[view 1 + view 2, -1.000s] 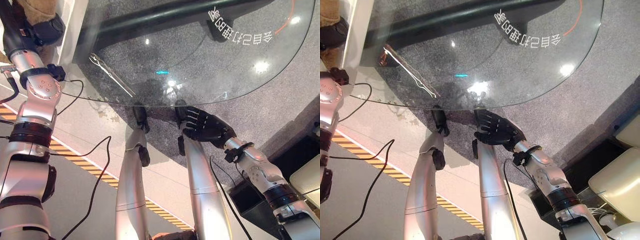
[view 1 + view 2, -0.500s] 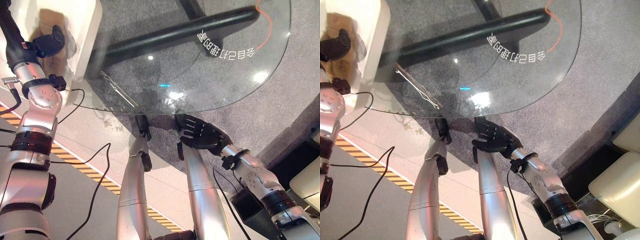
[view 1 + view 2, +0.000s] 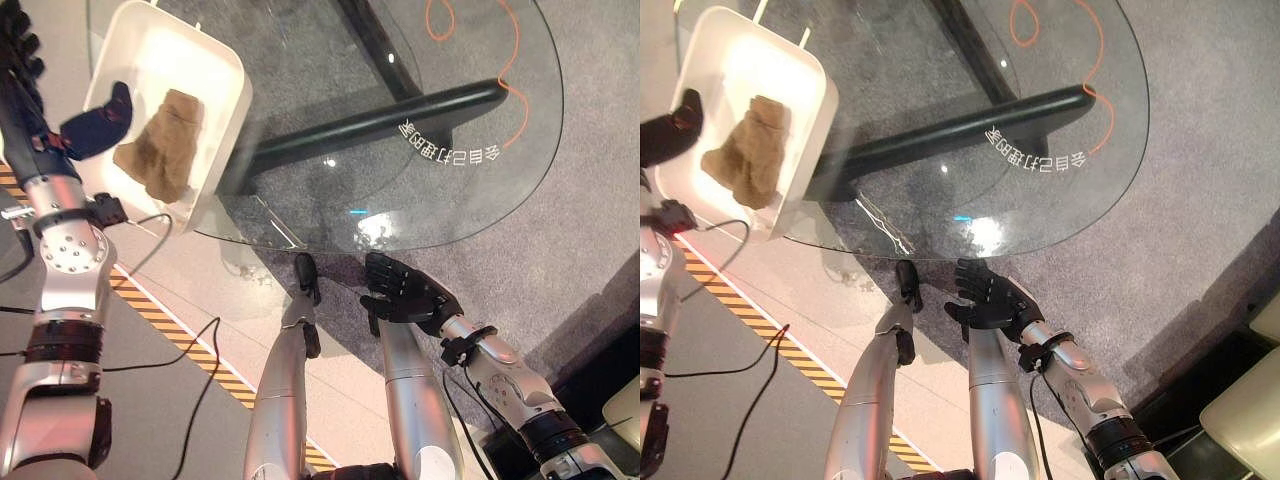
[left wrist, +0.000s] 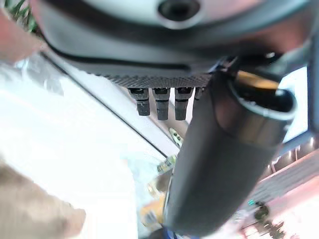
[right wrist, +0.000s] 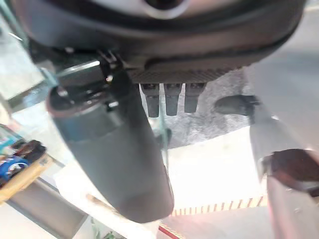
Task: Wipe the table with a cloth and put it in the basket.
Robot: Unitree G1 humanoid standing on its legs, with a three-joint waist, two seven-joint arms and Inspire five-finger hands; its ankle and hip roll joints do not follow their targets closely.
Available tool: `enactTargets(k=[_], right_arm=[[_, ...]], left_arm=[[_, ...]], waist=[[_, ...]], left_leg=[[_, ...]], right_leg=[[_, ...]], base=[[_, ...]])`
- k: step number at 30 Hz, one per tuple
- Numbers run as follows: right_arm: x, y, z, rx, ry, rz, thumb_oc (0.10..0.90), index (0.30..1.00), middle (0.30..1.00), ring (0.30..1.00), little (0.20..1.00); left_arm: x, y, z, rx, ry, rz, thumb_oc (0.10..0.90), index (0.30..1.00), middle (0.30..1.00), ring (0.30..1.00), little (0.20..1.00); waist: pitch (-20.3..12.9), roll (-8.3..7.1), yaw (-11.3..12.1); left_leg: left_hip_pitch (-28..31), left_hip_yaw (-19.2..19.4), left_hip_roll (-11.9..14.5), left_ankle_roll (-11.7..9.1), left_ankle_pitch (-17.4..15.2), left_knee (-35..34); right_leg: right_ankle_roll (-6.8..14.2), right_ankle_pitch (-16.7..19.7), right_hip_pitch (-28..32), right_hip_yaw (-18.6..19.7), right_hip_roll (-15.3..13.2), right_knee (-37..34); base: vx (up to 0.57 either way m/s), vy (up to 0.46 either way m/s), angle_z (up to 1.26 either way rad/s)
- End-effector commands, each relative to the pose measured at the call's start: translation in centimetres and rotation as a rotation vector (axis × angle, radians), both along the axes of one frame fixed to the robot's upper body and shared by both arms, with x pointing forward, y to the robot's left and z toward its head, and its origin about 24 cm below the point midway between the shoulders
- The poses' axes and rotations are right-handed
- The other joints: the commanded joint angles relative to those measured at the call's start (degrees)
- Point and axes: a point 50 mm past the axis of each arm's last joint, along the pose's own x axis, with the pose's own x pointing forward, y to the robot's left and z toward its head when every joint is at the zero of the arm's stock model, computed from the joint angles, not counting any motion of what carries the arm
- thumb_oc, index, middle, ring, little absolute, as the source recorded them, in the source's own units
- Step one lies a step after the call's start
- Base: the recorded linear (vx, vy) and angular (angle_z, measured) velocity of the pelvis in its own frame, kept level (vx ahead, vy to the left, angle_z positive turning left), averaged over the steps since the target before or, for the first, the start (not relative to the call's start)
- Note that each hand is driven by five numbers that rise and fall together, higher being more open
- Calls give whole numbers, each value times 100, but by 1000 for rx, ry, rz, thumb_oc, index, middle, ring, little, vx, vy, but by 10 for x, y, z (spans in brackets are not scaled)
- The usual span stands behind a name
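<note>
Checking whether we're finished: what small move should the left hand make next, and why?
Probably draw the left hand back from the basket: the brown cloth already lies inside it, and the hand is open, holding nothing.

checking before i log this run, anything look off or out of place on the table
Nothing stands out. The brown cloth lies crumpled inside the white basket at the glass table's left edge. The left hand hovers over the basket; the right hand, open, is held in front of the table's near rim.
</note>
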Motion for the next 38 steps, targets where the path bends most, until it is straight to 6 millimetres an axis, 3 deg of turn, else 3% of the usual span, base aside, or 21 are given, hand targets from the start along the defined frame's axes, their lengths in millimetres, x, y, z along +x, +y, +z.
enactTargets(k=[1, 4, 8, 12, 14, 15, 17, 18, 20, 23, 28, 38], right_arm=[[-15, 13, -6, 16, -48, 0, 800, 900, 900, 900, 900], [-16, 13, -19, -29, -17, -43, 800, 900, 900, 900, 900], [-20, 0, -51, -97, 116, -140, 800, 900, 900, 900, 900], [-26, -9, -72, -85, 234, -204, 800, 900, 900, 900, 900], [-33, -15, -89, -125, 319, -240, 800, 900, 900, 900, 900], [-46, -26, -108, -182, 405, -270, 800, 900, 900, 900, 900], [-53, -30, -117, -195, 456, -280, 800, 900, 900, 900, 900], [-80, -36, -142, -198, 625, -314, 800, 900, 900, 900, 900], [-86, -37, -147, -204, 657, -320, 800, 900, 900, 900, 900], [-122, -36, -170, -224, 855, -325, 800, 900, 900, 900, 900], [-160, -36, -186, -215, 1043, -372, 800, 900, 900, 900, 900], [-184, -39, -192, -262, 1148, -363, 800, 900, 900, 900, 900]], left_arm=[[-5, -8, -11, -14, -15, -114, 800, 900, 900, 900, 900], [-4, -34, -56, -77, 135, -242, 800, 900, 900, 900, 900], [-18, -63, -146, -210, 472, -377, 800, 900, 900, 900, 900], [-38, -75, -202, -216, 740, -415, 800, 900, 900, 900, 900], [-54, -79, -233, -249, 870, -395, 800, 900, 900, 900, 900], [-74, -81, -265, -328, 1027, -391, 800, 900, 900, 900, 900], [-85, -85, -280, -357, 1109, -391, 800, 900, 900, 900, 900], [-119, -83, -313, -437, 1301, -361, 800, 900, 900, 900, 900], [-127, -84, -320, -463, 1342, -356, 800, 900, 900, 900, 900], [-171, -83, -349, -540, 1613, -291, 800, 900, 900, 900, 900], [-205, -84, -362, -568, 1801, -223, 800, 900, 900, 900, 900], [-220, -89, -367, -583, 1852, -227, 800, 900, 900, 900, 900]], waist=[[-134, 67, -105], [-134, -64, -15], [-438, -217, 167], [-744, -252, 268], [-990, -285, 317], [-1201, -304, 358], [-1338, -320, 379], [-1691, -374, 398], [-1780, -384, 395], [-2227, -465, 362], [-2655, -526, 301], [-2940, -506, 272]], left_leg=[[317, -303, -328, -5, -601, 427], [604, -408, -277, -21, -546, 264], [1134, -448, -110, -39, -457, -125], [1437, -427, -2, -62, -402, -331], [1702, -381, 55, -48, -418, -459], [1985, -322, 114, -33, -479, -537], [2137, -277, 141, -20, -508, -592], [2605, -205, 200, -3, -583, -791], [2680, -181, 208, 5, -589, -845], [3248, -56, 248, 31, -651, -1166], [3760, 81, 269, 84, -760, -1440], [4321, 256, 269, 158, -869, -1773]], right_leg=[[261, 306, 775, -108, 25, -1000], [256, 296, 1149, -245, 41, -1108], [254, 310, 1779, -491, -14, -1421], [223, 325, 2110, -634, -50, -1590], [206, 328, 2388, -714, -63, -1744], [209, 292, 2668, -786, -109, -1840], [224, 296, 2835, -834, -127, -1931], [262, 298, 3328, -908, -125, -2219], [270, 313, 3419, -924, -114, -2301], [326, 361, 4016, -1018, -86, -2729], [359, 406, 4499, -1107, -73, -3065], [417, 439, 4955, -1259, -93, -3365]], base=[[-175, -274, 8], [-163, -253, 8], [-123, -246, 0], [-59, -136, 3], [-1, -105, 5], [47, -83, 3], [102, -65, -6], [141, -62, -5], [138, -51, -2], [182, -58, 4], [149, -23, 0], [95, -4, -9]])
